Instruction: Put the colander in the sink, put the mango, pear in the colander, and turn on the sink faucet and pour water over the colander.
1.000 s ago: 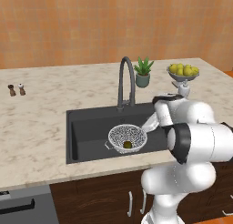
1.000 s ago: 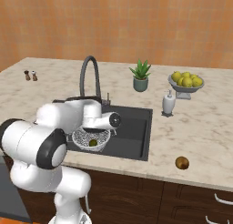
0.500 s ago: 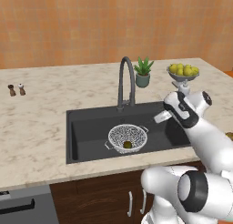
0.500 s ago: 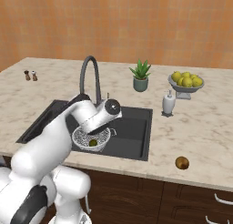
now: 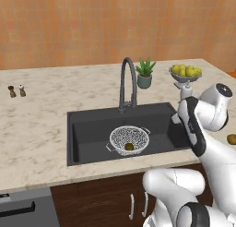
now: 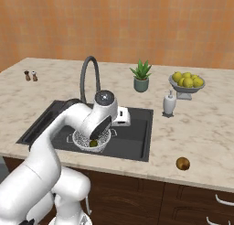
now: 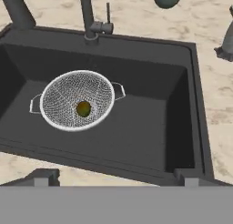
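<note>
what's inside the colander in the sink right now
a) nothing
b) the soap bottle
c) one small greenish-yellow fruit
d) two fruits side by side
c: the hand view shows a single small greenish-yellow fruit lying at the bottom of the colander, which sits in the sink; another brownish fruit lies out on the counter.
</note>
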Controlling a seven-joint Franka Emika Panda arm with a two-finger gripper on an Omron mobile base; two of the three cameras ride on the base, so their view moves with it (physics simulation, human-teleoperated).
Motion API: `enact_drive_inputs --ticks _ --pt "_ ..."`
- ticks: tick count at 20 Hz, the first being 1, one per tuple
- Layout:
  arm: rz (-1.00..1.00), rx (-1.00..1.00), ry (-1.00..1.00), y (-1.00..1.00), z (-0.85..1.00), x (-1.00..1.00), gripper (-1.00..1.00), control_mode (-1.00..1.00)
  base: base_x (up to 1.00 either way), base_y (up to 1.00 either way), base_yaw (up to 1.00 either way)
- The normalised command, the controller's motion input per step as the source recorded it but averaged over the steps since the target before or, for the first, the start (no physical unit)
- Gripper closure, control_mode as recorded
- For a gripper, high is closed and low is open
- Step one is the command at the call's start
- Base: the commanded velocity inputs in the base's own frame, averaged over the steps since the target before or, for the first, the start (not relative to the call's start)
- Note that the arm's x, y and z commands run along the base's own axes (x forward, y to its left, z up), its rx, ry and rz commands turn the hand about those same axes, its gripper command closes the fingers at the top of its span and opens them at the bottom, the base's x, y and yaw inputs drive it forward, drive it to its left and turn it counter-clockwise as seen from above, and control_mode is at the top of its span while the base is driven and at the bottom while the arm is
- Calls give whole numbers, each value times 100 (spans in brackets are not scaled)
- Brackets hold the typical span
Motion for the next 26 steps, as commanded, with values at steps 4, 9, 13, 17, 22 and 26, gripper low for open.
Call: enact_drive_inputs --ticks 4,9,13,17,22,26 --pt "-29 -6 33 -55 32 -63 -100 -100 0 0 0" --pt "-16 -3 7 -55 3 -80 -100 -100 0 0 0" --pt "-10 -1 0 -66 0 -44 -100 -100 0 0 0" --pt "-5 0 4 -66 5 -15 -100 -100 0 0 0" --pt "-3 0 3 -68 0 -3 -100 -100 0 0 0" --pt "0 0 5 -57 -1 0 -100 -100 0 0 0"
